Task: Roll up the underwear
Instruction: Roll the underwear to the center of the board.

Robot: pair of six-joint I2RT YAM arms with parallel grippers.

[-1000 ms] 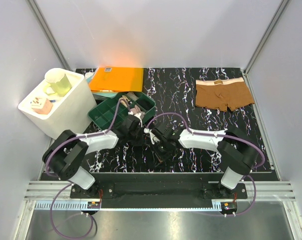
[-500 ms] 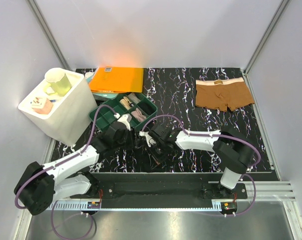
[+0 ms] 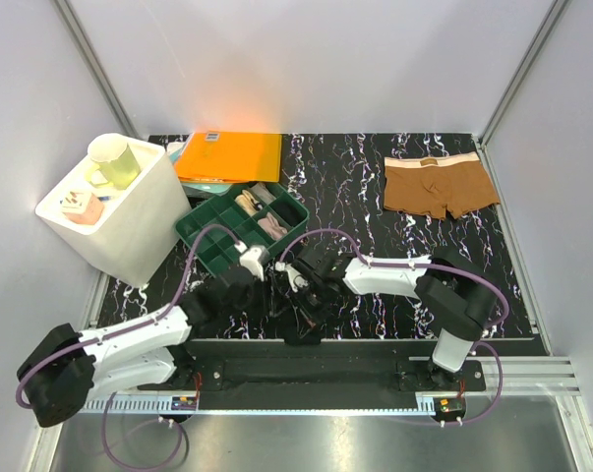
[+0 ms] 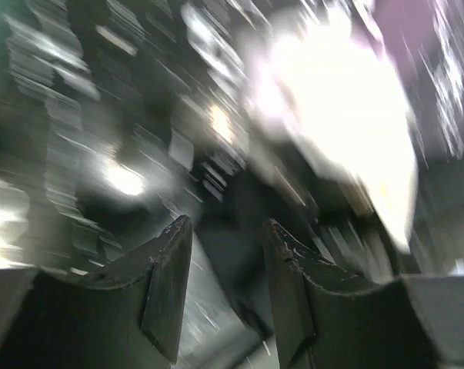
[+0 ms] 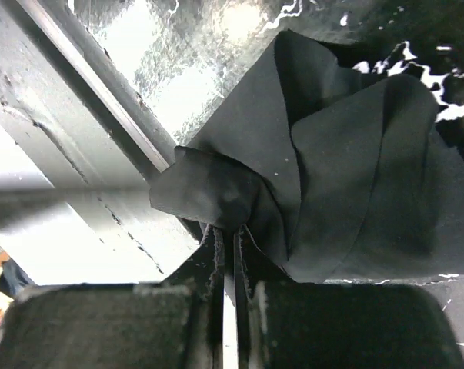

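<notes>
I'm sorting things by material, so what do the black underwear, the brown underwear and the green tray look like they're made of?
The black underwear looks like soft matte fabric, probably a knit, since it bunches into loose folds. The brown underwear seems to be a similar soft matte fabric, lying flat, with a paler waistband. The green tray is likely rigid moulded plastic, judging by its straight dividers.

Black white-veined tabletop (image 3: 340, 172) beneath right gripper (image 5: 230, 232); pale grey walls (image 3: 326, 59) beyond and flanking it; orange glow (image 3: 227, 113) beyond, leftward.
</notes>
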